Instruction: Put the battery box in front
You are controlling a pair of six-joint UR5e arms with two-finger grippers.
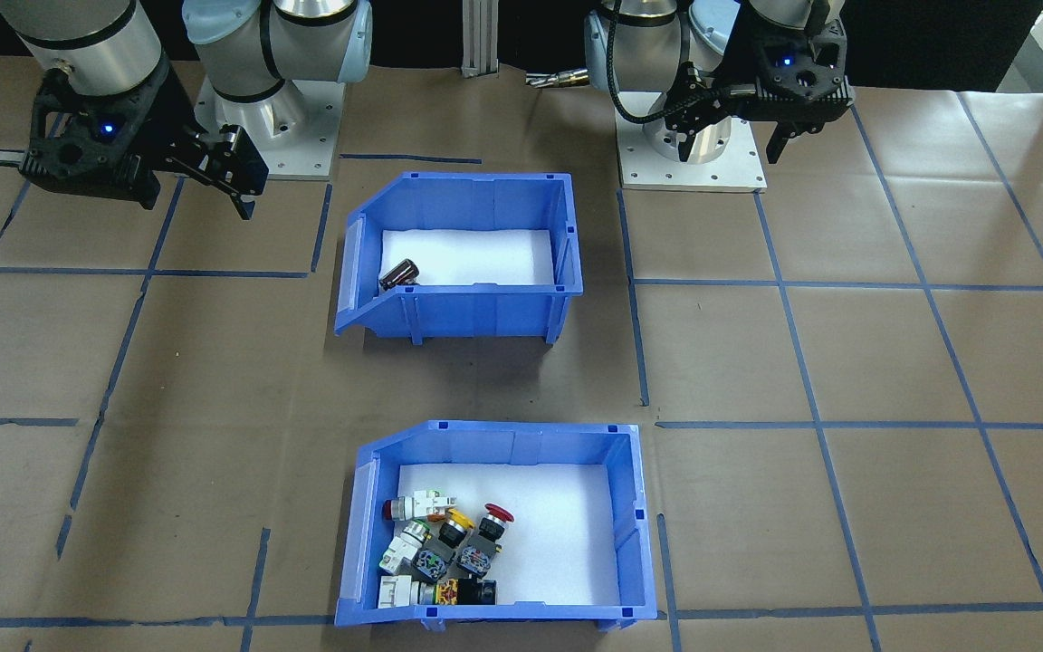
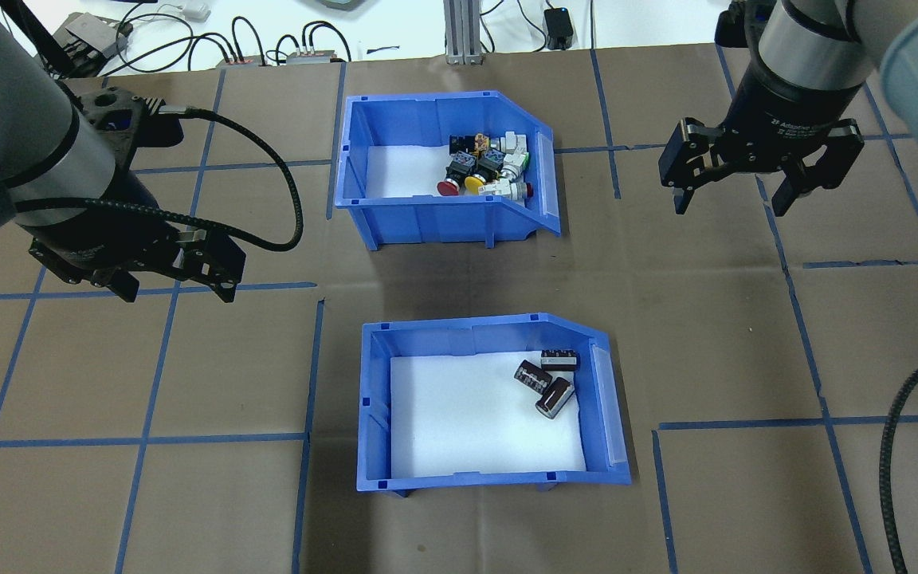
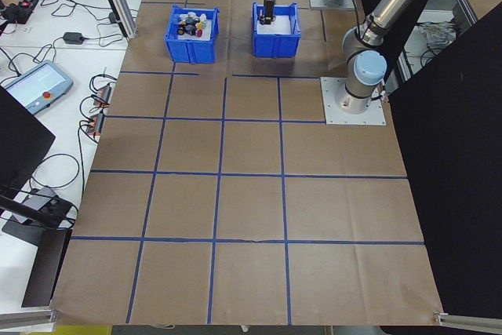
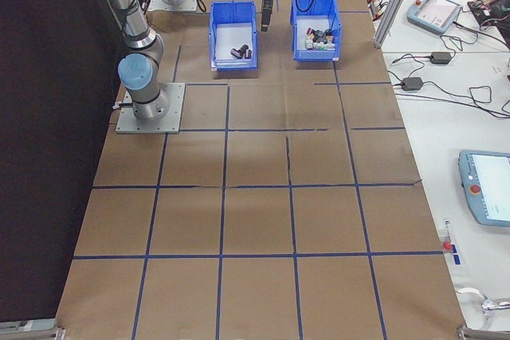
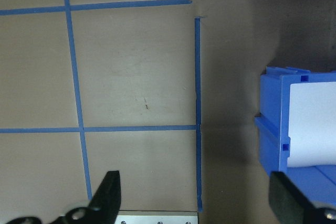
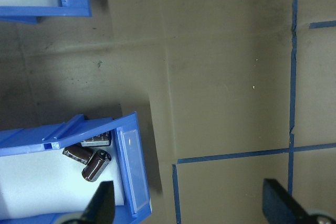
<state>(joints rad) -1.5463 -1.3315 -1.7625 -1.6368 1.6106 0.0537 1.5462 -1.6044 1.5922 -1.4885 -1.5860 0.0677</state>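
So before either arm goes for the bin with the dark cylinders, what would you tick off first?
1. Left gripper open and empty: ok, its fingers stand apart over bare table.
2. Right gripper open and empty: ok, it hangs beside the switch bin, touching nothing.
3. Battery box identified: ok, it holds only dark cylinders; the other bin holds coloured switches.
4. Battery box upright and untouched: ok, it sits flat on the table, clear of both grippers.
5. Which bin is nearer the robot: the battery box, ok to confirm from the overhead view.
6. Where "in front" is meant to be: cannot tell, no marked spot shows.
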